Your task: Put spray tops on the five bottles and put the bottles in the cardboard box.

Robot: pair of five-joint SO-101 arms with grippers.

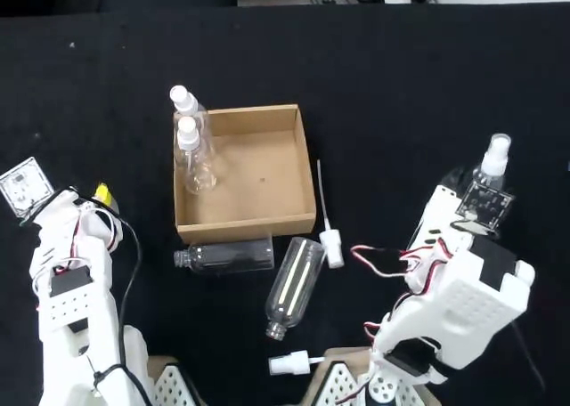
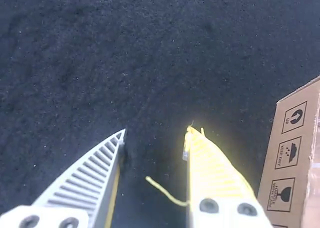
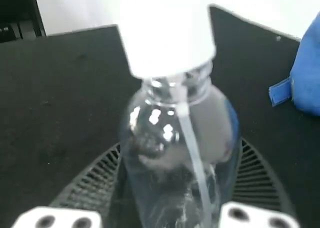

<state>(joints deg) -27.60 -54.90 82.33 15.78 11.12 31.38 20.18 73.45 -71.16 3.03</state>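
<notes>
Left arm: runs along the left side of the surface, from the near edge toward the far side, with its wrist well to the left of the box.
Left end effector: spread, with nothing between the white finger and the yellow finger. It points down at bare surface, and the box's outer wall is close on the yellow finger's side.
Right arm: on the right side of the surface, reaching away from the near edge, well to the right of the box.
Right end effector: pinching the held bottle low on its body, with a dark finger on either side.
Held bottle: clear, with its neck toward the far side in the high view. A white spray top sits on it and its tube runs down inside.
Box: open and near the middle of the surface.
Near capped bottle: inside the box against the left wall, with a white top.
Far capped bottle: at the box's far left corner, with its white top showing past the rim.
Flat bottle: has no top and lies on its side just in front of the box's near wall, parallel to it, neck to the left.
Slanted bottle: has no top and lies just beside the flat bottle, neck toward the near edge.
Loose top: lies by the box's near right corner, with its tube running along the outside of the right wall.
Second loose top: lies close to the near edge, near the slanted bottle's neck.
</notes>
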